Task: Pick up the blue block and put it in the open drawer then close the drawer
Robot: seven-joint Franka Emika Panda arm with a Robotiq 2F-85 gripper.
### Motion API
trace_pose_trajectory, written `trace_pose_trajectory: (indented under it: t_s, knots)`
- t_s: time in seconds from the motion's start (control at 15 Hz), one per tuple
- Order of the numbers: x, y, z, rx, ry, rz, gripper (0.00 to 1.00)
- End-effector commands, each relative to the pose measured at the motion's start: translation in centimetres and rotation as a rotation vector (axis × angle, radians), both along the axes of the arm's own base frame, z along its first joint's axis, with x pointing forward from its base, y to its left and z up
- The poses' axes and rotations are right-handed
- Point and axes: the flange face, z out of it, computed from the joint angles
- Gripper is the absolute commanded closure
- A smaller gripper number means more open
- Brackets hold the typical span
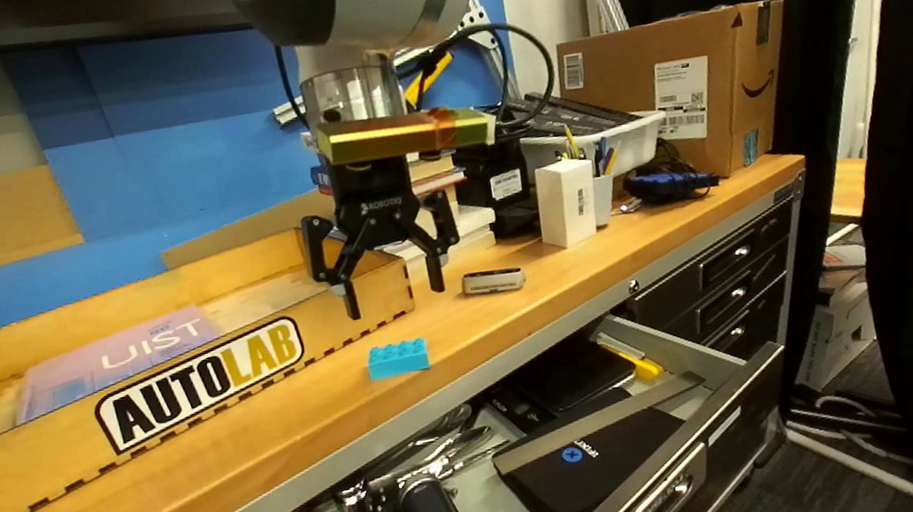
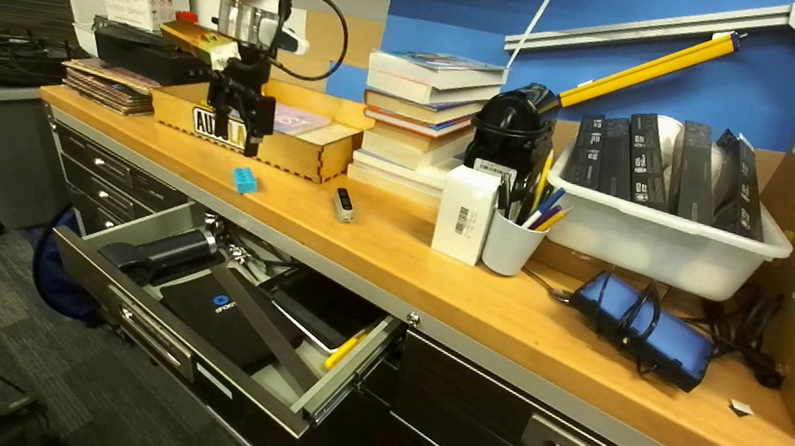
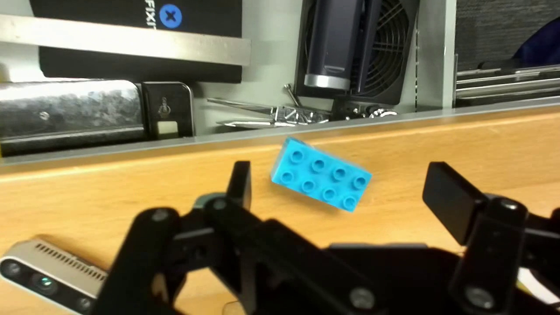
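Observation:
The blue block (image 1: pixel 398 359) is a bright cyan brick with studs on top. It lies flat on the wooden countertop near its front edge, and also shows in an exterior view (image 2: pixel 245 180). My gripper (image 1: pixel 394 293) hangs above the block, pointing down, open and empty; it also shows in an exterior view (image 2: pixel 236 139). In the wrist view the block (image 3: pixel 321 175) lies turned at an angle between the spread fingers (image 3: pixel 343 188), nearer the left one and below them. The dark grey drawer (image 2: pixel 149 334) is pulled open below the counter, also seen in an exterior view (image 1: pixel 756 419).
A small grey camera (image 1: pixel 493 281) lies on the counter near the block. A wooden AUTOLAB box (image 1: pixel 198 386) stands behind it. A white box (image 2: pixel 465 215) and a pen cup (image 2: pixel 511 246) stand farther along. The drawer holds a black pouch (image 1: pixel 584 461), a metal ruler and tools.

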Motion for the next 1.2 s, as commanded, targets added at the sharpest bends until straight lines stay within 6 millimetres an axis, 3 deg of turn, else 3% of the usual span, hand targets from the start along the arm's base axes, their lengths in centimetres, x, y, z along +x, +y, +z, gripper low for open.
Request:
trace_pose_trajectory:
  t_s: [0.0,0.53,1.13]
  knots:
    - [3.5,1.7,-1.5,-0.002,0.016,0.004,0.00]
    - [3.6,2.2,-5.6,-0.041,0.013,-0.121,0.00]
    - [3.8,0.9,-6.3,-0.074,-0.048,-0.377,0.00]
